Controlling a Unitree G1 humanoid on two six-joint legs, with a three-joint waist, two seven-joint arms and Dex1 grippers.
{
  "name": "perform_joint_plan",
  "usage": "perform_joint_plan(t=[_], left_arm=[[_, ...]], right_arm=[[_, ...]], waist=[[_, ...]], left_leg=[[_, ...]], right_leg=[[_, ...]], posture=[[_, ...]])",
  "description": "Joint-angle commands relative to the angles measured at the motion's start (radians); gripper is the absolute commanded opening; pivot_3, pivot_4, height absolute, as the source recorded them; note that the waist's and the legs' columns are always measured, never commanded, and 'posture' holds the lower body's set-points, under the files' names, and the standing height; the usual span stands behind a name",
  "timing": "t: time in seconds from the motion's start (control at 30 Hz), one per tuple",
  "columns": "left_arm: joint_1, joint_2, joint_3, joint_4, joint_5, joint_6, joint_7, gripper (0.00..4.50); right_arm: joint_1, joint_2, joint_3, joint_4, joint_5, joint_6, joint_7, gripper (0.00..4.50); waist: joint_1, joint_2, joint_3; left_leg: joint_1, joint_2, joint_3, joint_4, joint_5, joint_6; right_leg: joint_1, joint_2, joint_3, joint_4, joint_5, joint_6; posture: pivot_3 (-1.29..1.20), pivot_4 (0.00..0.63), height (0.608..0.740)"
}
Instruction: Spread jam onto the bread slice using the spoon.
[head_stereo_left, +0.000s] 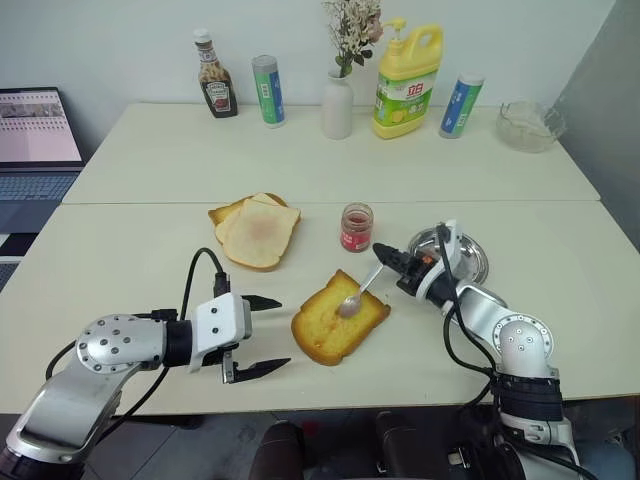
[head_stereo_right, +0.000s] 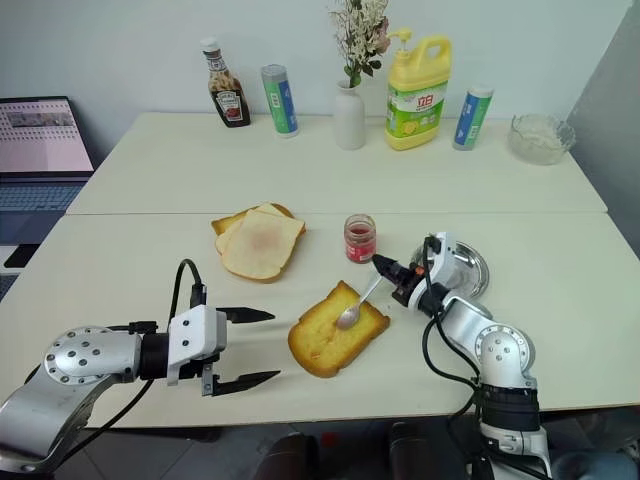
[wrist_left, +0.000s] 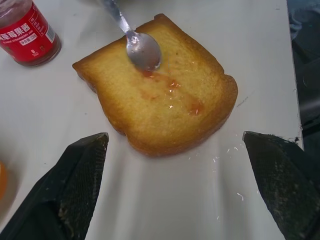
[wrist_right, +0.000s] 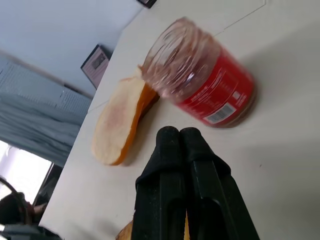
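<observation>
Nearest me, the left gripper (head_stereo_left: 268, 335) hung just above the front edge of the table (head_stereo_left: 130, 260) with its two black fingers spread wide apart and nothing between them, pointing toward the bread slice (head_stereo_left: 338, 318) but clear of it. The golden slice lay flat a little to its right, with streaks of red jam on its upper face in the left wrist view. The bowl of the spoon (head_stereo_left: 358, 293) rested on that slice, near the far edge, its slim handle running up and away into my right gripper (head_stereo_left: 384, 254), whose fingers were pressed together on the handle end. Just beyond the slice stood the jam (head_stereo_left: 356, 227), a short glass jar with a red label, upright and lidless. Left of the jar lay the paler slices (head_stereo_left: 256, 229), stacked, and behind my right gripper sat the round steel dish (head_stereo_left: 470, 262).
</observation>
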Motion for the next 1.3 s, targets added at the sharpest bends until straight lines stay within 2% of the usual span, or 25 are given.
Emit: perform_joint_plan(t=[0.03,0.23,0.5,0.67,0.93,1.3], left_arm=[[-0.015,-0.005,0.001,-0.008,0.001,-0.016,0.004,4.5],[-0.02,-0.007,-0.004,-0.002,0.004,-0.018,0.005,4.5],[-0.025,-0.012,-0.013,-0.003,0.007,-0.017,0.003,4.5],[-0.027,-0.014,-0.014,-0.002,0.008,-0.017,0.003,4.5],[-0.033,-0.017,-0.016,0.0,0.01,-0.017,0.001,4.5],[-0.07,-0.029,0.0,-0.014,-0.038,0.025,0.0,4.5]], right_arm=[[-0.033,0.013,-0.05,-0.003,0.026,-0.014,-0.032,0.03],[-0.031,0.027,-0.064,-0.046,0.122,0.053,-0.047,0.03],[-0.011,0.074,0.0,-0.026,0.079,0.061,-0.072,0.03],[0.01,0.032,0.005,-0.02,0.068,0.09,-0.06,0.03],[0.028,-0.085,-0.059,-0.028,0.133,0.17,-0.039,0.03],[-0.009,-0.175,-0.132,-0.115,0.209,0.123,0.019,0.03]], waist=[[0.0,0.0,0.0],[0.0,0.0,0.0],[0.0,0.0,0.0],[0.001,0.0,0.0],[0.0,0.0,0.0],[0.001,0.0,0.0]], left_leg=[[0.0,0.0,0.0,0.0,0.0,0.0],[0.0,0.0,0.0,0.0,0.0,0.0],[0.0,0.0,0.0,0.0,0.0,0.0],[0.0,0.0,0.0,0.0,0.0,0.0],[0.0,0.0,0.0,0.0,0.0,0.0],[0.0,0.0,0.0,0.0,0.0,0.0]], right_leg=[[0.0,0.0,0.0,0.0,0.0,0.0],[0.0,0.0,0.0,0.0,0.0,0.0],[0.0,0.0,0.0,0.0,0.0,0.0],[0.0,0.0,0.0,0.0,0.0,0.0],[0.0,0.0,0.0,0.0,0.0,0.0],[0.0,0.0,0.0,0.0,0.0,0.0]], posture=[[0.0,0.15,0.74],[0.0,0.15,0.74],[0.0,0.15,0.74],[0.0,0.15,0.74],[0.0,0.15,0.74],[0.0,0.15,0.74]])
